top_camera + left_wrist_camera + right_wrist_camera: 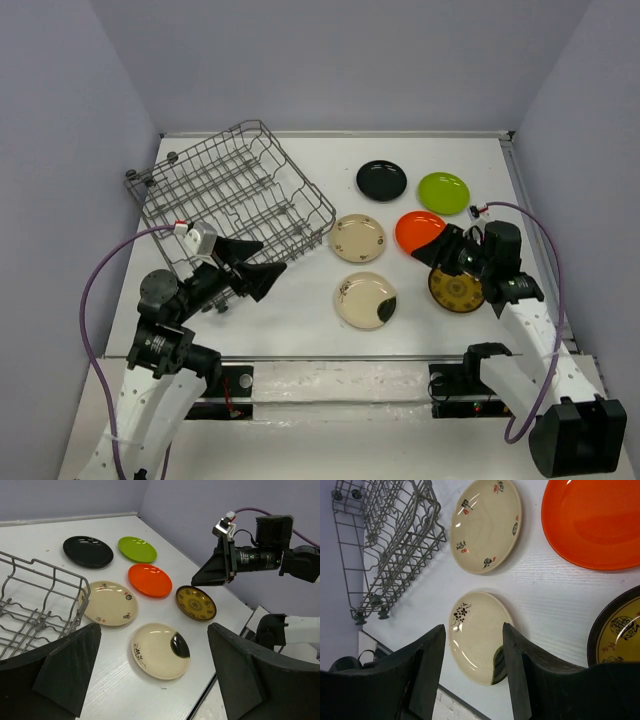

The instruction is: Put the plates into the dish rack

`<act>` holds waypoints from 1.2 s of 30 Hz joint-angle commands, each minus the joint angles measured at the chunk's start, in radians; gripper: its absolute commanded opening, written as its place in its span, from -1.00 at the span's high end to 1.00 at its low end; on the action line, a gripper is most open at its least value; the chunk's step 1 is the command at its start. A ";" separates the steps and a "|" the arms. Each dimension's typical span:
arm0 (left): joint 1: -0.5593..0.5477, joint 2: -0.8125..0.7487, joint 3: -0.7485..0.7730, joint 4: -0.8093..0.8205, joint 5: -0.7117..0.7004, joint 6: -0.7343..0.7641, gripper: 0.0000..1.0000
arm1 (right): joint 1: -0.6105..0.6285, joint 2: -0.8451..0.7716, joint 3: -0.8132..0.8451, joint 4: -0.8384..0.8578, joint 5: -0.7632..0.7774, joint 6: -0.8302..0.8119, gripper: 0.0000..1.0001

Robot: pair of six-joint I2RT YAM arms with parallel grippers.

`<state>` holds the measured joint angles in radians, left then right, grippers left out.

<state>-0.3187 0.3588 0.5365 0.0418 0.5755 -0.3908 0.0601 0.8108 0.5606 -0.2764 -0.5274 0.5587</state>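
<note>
The rack (235, 195) is seen at the far left of the table (300, 330), with no plate in it. Six plates are laid out to its right: black plate (381, 180) and green plate (443, 192) far, cream plate (356, 237) and orange plate (415, 231) in the middle, blotched cream plate (365, 299) and patterned plate (456, 290) near. The left gripper (258, 262) is spread wide at the rack's near corner, with nothing held. The right gripper (435, 247) is half parted and empty, over the orange and patterned plates.

Orange plate (412, 228) partly behind right end effector (440, 247), dish rack (47, 565) partly behind left one
</note>
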 commanded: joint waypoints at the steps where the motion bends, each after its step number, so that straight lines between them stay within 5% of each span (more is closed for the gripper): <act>1: 0.004 -0.003 -0.003 0.061 0.047 0.007 -0.98 | -0.005 0.030 -0.011 0.094 0.026 0.012 -0.10; 26: 0.015 0.014 -0.015 0.055 -0.063 -0.048 -0.98 | 0.256 0.637 0.100 0.443 0.236 0.090 -0.06; 36: 0.017 0.038 -0.017 0.055 -0.060 -0.045 -0.98 | 0.256 0.864 0.194 0.562 0.306 0.161 0.05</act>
<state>-0.3096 0.3759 0.5293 0.0624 0.5140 -0.4286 0.3096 1.6146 0.7048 0.1825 -0.2752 0.6788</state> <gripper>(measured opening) 0.990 0.490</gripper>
